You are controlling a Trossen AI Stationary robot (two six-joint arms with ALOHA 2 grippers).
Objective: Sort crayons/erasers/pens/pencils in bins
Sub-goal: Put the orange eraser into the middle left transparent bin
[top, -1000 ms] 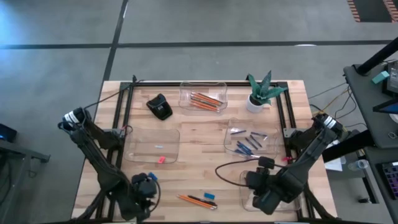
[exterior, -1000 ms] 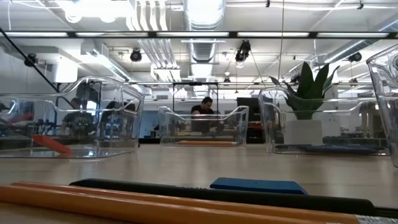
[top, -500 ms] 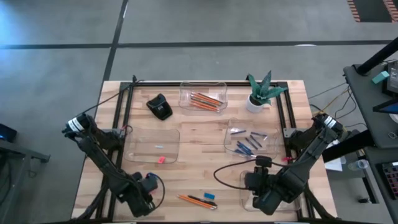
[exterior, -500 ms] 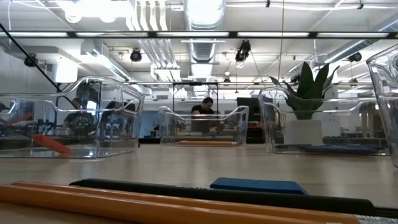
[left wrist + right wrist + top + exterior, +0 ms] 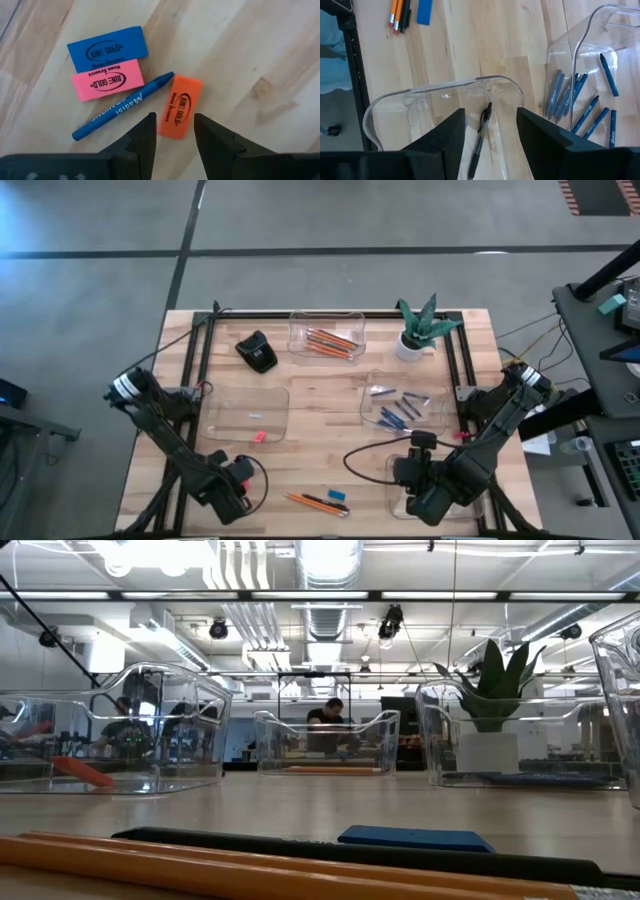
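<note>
Between the fingers: the orange block eraser (image 5: 180,105) is seen lying flat on the pale wooden table (image 5: 260,45), partly inside the gap of the left gripper (image 5: 174,131), whose fingers are held apart and closed on nothing.
Beside the fingers: the blue wax crayon (image 5: 122,106) is found touching the eraser's corner; a pink block eraser (image 5: 107,80) and a blue block eraser (image 5: 108,48) are set just beyond it.
Step in hand: a pick of the orange eraser is judged to be lined up.
Advice: the gap should be centred over the eraser's narrow width and lowered square, so the crayon is not pinched too.
Right gripper (image 5: 490,131): fingers held apart over a clear plastic bin (image 5: 385,105) containing one black pen (image 5: 481,135); blue crayons (image 5: 580,102) are kept in the neighbouring bin.
</note>
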